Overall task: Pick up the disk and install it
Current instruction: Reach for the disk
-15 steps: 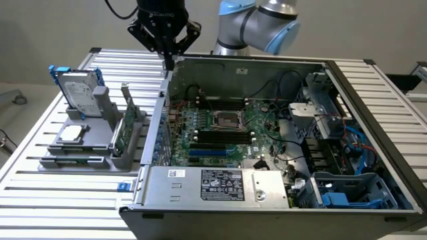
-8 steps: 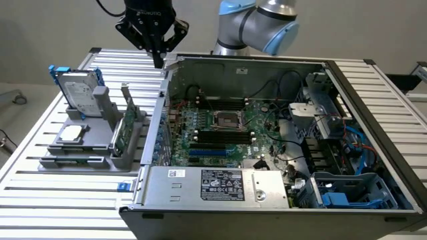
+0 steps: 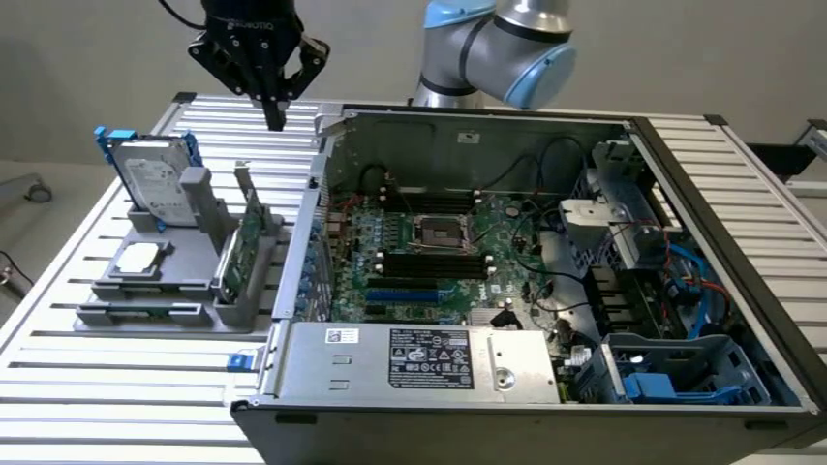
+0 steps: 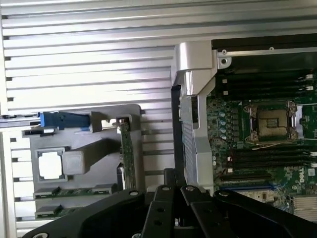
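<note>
Disk stands upright in the grey holder, at the exterior view's left, untouched. Gripper hangs above and apart, jaws closed on nothing; grasping needs them opened over its top edge.

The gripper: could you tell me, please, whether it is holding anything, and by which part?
Nothing is held. The gripper hangs shut in the air, apart from the disk, which stands upright in the grey holder.
</note>
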`<state>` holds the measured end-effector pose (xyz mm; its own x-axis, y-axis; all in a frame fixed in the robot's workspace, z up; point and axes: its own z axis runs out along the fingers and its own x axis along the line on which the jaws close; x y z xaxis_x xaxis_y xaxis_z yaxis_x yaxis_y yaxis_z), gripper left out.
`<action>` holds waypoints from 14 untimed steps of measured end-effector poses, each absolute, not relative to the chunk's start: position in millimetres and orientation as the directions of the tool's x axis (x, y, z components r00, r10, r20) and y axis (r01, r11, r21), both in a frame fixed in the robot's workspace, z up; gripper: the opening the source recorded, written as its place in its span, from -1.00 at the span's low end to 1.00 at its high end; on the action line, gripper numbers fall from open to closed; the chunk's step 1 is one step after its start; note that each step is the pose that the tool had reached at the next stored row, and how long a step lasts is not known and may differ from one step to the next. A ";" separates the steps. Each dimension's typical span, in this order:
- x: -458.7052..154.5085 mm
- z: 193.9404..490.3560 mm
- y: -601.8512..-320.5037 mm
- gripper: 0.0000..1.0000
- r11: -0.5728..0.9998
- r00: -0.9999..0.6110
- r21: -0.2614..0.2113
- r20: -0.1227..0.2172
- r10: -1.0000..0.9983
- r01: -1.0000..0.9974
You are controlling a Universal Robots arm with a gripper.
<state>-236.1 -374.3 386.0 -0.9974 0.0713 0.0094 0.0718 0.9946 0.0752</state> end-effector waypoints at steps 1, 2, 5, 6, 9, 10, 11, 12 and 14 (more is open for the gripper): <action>-240.6 384.2 -373.1 -0.79 0.995 -0.997 0.075 0.009 0.071 0.072; -245.1 382.5 -371.9 -0.79 0.995 -0.997 0.075 0.007 0.071 0.072; -259.0 377.1 -368.2 -0.79 0.995 -0.997 0.076 0.002 0.071 0.071; -263.5 375.5 -367.0 -0.79 0.995 -0.997 0.076 0.001 0.071 0.071; -277.0 372.5 -361.5 -0.79 0.995 -0.997 0.076 -0.001 0.071 0.071; -281.5 371.9 -359.3 -0.79 0.995 -0.997 0.076 -0.001 0.071 0.071; -286.0 371.5 -357.0 -0.79 0.995 -0.997 0.076 -0.001 0.071 0.071; -290.7 371.1 -354.6 -0.79 0.995 -0.997 0.076 -0.001 0.071 0.071; -300.0 370.2 -349.7 -0.79 0.995 -0.997 0.076 -0.001 0.071 0.071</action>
<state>-300.0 -349.7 370.2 -0.9974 0.0715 -0.0013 0.0711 0.9946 0.0759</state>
